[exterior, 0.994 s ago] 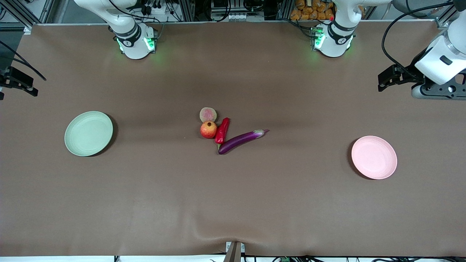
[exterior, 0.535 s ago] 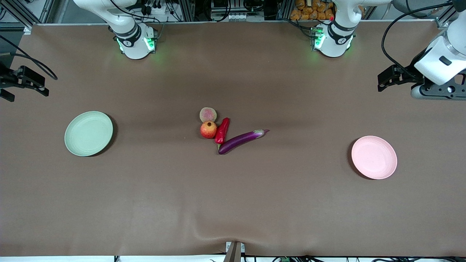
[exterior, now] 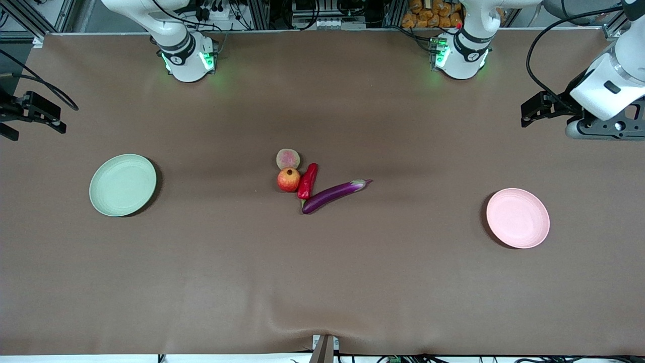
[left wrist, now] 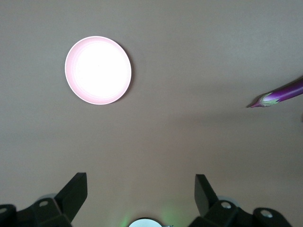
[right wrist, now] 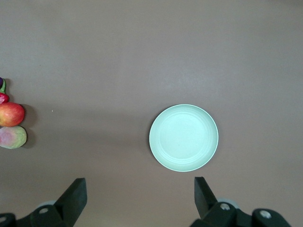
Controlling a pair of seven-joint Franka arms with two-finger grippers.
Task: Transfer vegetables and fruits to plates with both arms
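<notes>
Both claws open, empty. Left claw [left wrist: 141, 194] frame right; right claw [right wrist: 140, 194] frame left; eggplant [exterior: 332, 195] mid-frame, well apart from each.

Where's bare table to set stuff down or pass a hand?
Bare cloth runs between the green plate and the pomegranate, and between the eggplant and the pink plate. Crowded mid-table: tan-green fruit, pomegranate, chili, eggplant bunch together.

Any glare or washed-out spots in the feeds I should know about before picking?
Left wrist view: the pink plate is blown out to near white, its rings lost; the eggplant tip stays clear. Right wrist view: the green plate is evenly lit, rings visible. Front view: green base lights tint the table; soft shadows flank both plates.
</notes>
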